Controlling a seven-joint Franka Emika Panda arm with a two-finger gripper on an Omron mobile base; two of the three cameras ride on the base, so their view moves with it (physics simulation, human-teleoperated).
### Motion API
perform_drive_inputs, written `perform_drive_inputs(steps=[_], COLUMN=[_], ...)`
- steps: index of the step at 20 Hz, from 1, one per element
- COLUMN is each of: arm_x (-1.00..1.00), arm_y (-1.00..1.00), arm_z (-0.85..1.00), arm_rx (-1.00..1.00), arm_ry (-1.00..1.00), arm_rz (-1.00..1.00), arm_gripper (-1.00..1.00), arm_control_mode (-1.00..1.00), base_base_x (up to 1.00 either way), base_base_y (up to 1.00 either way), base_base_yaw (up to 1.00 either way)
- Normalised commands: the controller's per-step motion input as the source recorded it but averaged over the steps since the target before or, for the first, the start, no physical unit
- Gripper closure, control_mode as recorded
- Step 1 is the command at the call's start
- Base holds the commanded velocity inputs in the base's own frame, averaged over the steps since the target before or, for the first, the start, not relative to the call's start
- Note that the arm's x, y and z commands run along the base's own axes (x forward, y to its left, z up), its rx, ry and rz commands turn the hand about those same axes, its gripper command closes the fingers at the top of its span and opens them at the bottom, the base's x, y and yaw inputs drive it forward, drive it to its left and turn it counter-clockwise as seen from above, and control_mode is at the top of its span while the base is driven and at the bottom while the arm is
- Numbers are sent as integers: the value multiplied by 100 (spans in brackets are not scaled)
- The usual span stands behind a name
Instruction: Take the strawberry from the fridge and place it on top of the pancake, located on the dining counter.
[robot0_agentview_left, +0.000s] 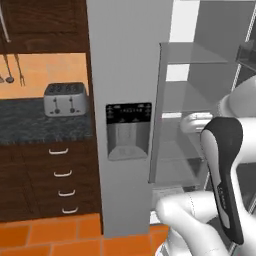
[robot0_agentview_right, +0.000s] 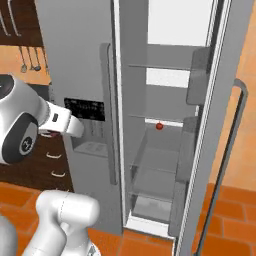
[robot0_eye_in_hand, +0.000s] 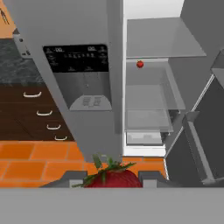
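Note:
In the hand view, a red strawberry (robot0_eye_in_hand: 114, 180) with green leaves sits between the two dark fingertips of my gripper (robot0_eye_in_hand: 112, 176), which is shut on it. The hand hangs back from the grey steel fridge (robot0_eye_in_hand: 87, 26), above the orange floor. The fridge's left door, with the black dispenser panel (robot0_agentview_left: 128, 120), is closed. Its right door (robot0_agentview_right: 220, 150) stands wide open, showing clear shelves (robot0_agentview_right: 160, 120). A small round red thing (robot0_agentview_right: 159, 126) lies on a middle shelf, seen again in the hand view (robot0_eye_in_hand: 140, 64). The pancake and the dining counter are out of view.
Left of the fridge, a silver toaster (robot0_agentview_left: 65, 98) stands on a dark speckled counter (robot0_agentview_left: 30, 127) over dark wood drawers (robot0_agentview_left: 62, 172). Utensils (robot0_agentview_left: 15, 70) hang on the wall. Orange floor tiles (robot0_agentview_left: 50, 235) lie in front. The open fridge door's long handle (robot0_agentview_right: 235, 145) juts out on the right.

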Motion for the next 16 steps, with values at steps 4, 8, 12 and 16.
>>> perform_drive_inputs(steps=[4, 8, 12, 16], arm_x=[0, 0, 0, 0], arm_y=[0, 0, 0, 0], arm_z=[0, 0, 0, 0], arm_rx=[0, 0, 0, 0], arm_ry=[0, 0, 0, 0], arm_rz=[0, 0, 0, 0], arm_gripper=[100, 100, 100, 100], arm_control_mode=[100, 100, 100, 100], base_base_x=[-46, -22, -15, -3], base_base_y=[100, 90, 77, 71], base_base_yaw=[70, 83, 87, 89])
